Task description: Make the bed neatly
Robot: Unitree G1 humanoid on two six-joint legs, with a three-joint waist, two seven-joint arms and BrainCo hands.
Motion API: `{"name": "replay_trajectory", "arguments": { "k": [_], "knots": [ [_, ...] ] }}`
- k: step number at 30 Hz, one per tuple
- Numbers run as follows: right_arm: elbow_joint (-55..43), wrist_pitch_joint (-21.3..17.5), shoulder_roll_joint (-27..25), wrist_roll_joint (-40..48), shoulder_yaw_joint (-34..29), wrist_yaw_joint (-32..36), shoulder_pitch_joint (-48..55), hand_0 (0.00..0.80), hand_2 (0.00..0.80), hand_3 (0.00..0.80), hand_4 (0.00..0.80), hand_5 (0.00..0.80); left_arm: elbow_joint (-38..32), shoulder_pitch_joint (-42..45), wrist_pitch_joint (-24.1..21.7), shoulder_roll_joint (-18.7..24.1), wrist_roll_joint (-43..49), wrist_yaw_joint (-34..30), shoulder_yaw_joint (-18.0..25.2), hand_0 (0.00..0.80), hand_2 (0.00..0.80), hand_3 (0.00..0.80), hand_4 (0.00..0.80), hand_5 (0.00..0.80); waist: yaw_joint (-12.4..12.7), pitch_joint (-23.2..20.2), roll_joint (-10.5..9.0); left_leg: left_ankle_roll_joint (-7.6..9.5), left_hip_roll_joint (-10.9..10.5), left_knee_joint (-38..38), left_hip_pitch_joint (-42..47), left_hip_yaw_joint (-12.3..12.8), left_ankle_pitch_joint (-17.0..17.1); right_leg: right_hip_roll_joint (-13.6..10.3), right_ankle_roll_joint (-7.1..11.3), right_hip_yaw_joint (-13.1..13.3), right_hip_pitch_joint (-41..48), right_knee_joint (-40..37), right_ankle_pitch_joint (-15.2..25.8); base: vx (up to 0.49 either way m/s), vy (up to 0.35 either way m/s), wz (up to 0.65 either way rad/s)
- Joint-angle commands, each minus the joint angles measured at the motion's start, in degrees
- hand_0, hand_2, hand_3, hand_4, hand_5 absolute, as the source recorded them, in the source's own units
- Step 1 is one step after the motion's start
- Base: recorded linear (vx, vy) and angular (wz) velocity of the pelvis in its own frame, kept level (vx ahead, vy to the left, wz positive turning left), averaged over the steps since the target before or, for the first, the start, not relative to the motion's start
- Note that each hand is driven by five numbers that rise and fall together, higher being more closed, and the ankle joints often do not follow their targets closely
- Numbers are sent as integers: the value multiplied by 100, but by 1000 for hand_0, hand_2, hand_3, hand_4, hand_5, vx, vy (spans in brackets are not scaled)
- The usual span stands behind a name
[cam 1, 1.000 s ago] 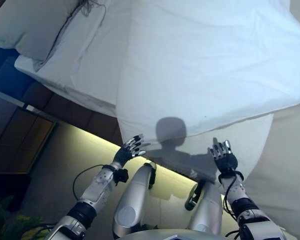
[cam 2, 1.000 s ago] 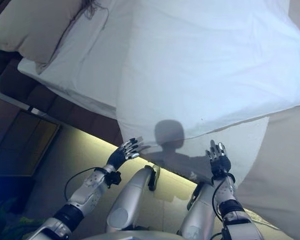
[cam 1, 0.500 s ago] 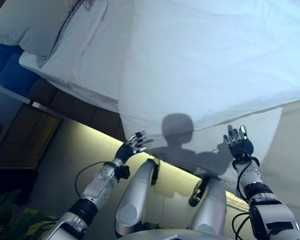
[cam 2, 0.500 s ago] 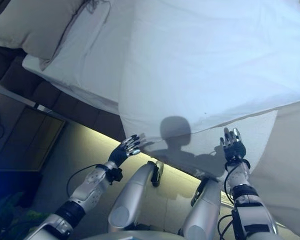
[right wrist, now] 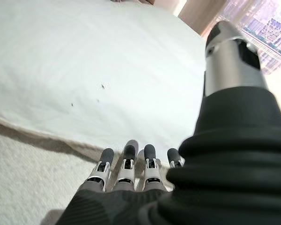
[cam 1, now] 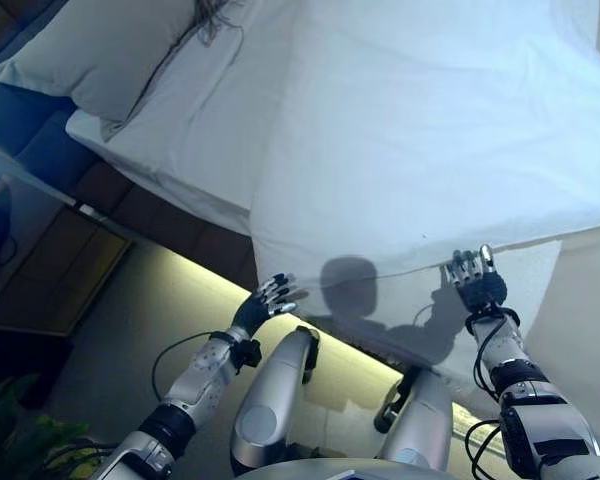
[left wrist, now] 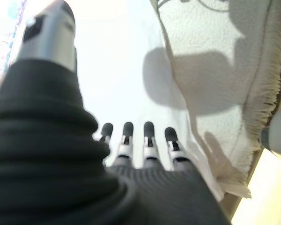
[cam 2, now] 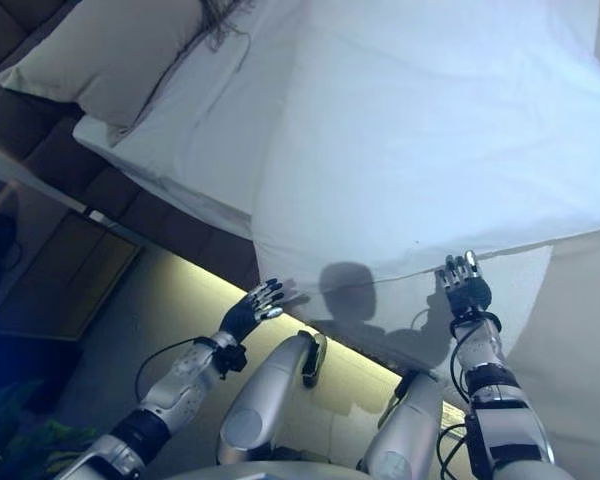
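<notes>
White duvet point(cam 1: 430, 130) covers most of the bed, its near edge hanging over a cream blanket point(cam 1: 515, 285) at 5 o'clock. Right hand point(cam 1: 473, 281) has climbed to that edge since a second ago, fingers straight and open, gripping nothing; likely setting up a grab or smoothing. Left hand point(cam 1: 263, 303) hovers open at 7 o'clock, off the bed. Pillow point(cam 1: 105, 55) at 10 o'clock; nothing blocks.

Pillow point(cam 1: 100, 55) cropped; duvet point(cam 1: 430, 130) far edge perhaps cropped.
</notes>
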Motion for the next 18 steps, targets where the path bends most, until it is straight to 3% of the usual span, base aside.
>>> {"name": "replay_trajectory", "arguments": {
  "k": [1,9,18],
  "knots": [
    [167,56,6,300,-279,32,-129,0,0,0,0,0,-285,91,-25,144,12,-67,219,0,0,0,0,0,145,-25,-50,471,37,246,-259,156,76,-18,459,45,-349,-387,2391,0,-6,6],
    [587,-27,-11,597,-242,53,-289,0,0,0,0,0,-352,-22,-59,144,-24,-106,165,0,0,0,0,0,173,103,58,465,21,128,-352,178,229,-50,463,-35,-370,-568,2422,-60,10,4],
    [778,326,-424,980,-391,227,-532,0,0,0,0,0,-570,-116,-66,177,-211,-36,91,0,0,0,0,0,87,210,199,439,-5,177,-598,263,335,-7,423,110,-699,-515,2381,-37,48,-1]
  ]
}}
